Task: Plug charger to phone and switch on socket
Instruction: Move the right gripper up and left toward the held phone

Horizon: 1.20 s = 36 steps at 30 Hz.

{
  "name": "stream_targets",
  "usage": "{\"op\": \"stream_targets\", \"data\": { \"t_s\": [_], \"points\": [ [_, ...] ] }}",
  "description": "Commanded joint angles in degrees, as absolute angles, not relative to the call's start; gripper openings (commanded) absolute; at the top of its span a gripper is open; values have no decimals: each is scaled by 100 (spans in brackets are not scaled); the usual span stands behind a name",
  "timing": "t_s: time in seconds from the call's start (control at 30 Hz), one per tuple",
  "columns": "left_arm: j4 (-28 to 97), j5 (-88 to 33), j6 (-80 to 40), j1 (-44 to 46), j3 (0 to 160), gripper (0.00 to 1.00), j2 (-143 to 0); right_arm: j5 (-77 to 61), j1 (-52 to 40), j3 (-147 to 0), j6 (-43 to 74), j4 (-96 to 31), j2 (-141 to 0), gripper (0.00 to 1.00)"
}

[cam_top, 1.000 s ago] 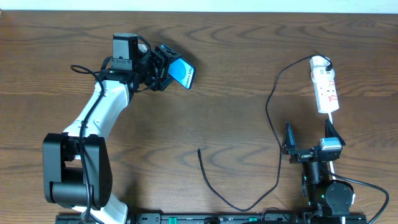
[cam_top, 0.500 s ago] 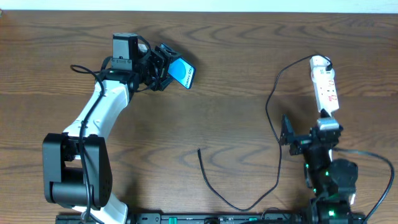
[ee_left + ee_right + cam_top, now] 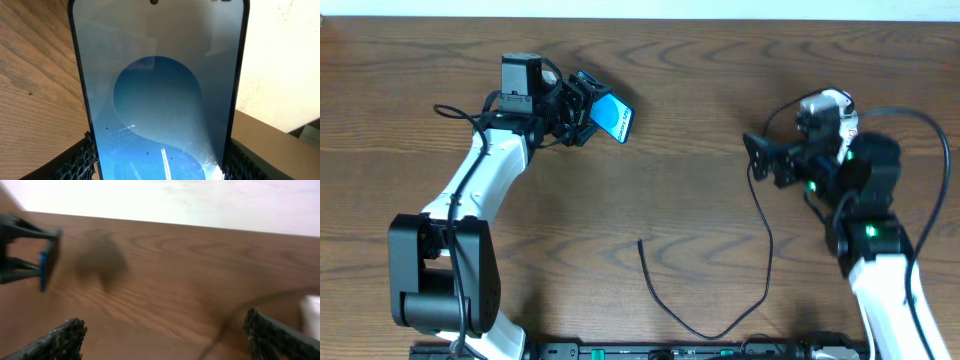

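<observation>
My left gripper (image 3: 590, 118) is clamped on the phone (image 3: 616, 118). It holds the phone up off the table (image 3: 700, 90) with the blue screen tilted. On the left wrist feed the phone (image 3: 160, 100) fills the picture. It has a lighter blue circle on the screen, a black frame, and a finger pad (image 3: 82, 162) pressed against each long edge near the bottom.

The charger (image 3: 770, 255) is not in the phone. Its plug tip (image 3: 640, 240) lies loose on the wood, well apart from the phone, nearer my base side and slightly toward my right arm. From the tip the cable loops further away from the phone. It then climbs toward the socket (image 3: 832, 100), which sits far across the table from the phone at roughly the same depth. Only the socket's white end shows overhead, because my right arm covers the rest, so I cannot read its switch.

My right gripper (image 3: 162, 325) is spread wide with nothing between its fingers (image 3: 60, 340). It hangs over the wood beside the socket and faces back toward the phone. The right wrist feed is blurred. I can make out the phone's blue edge (image 3: 44, 270) in the left gripper far off, a dark streak that looks like the cable, and a white smear at the frame edge.
</observation>
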State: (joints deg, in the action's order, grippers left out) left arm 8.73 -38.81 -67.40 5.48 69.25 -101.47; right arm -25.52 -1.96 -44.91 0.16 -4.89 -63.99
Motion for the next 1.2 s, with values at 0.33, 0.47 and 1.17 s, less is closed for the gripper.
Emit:
{"op": "stream_targets", "data": {
  "t_s": [0.33, 0.47, 1.17],
  "points": [
    [823, -3933, -6643, 550, 7089, 7, -10007, -4812, -270, -5196, 1369, 1470, -7550, 99],
    [823, -3933, -6643, 550, 7089, 8, -10007, -4569, -423, -5196, 1369, 1702, -7712, 99],
    [825, -3935, -6643, 550, 7089, 8, -10007, -3345, -1448, -5186, 2300, 1935, -8833, 99]
  ]
}}
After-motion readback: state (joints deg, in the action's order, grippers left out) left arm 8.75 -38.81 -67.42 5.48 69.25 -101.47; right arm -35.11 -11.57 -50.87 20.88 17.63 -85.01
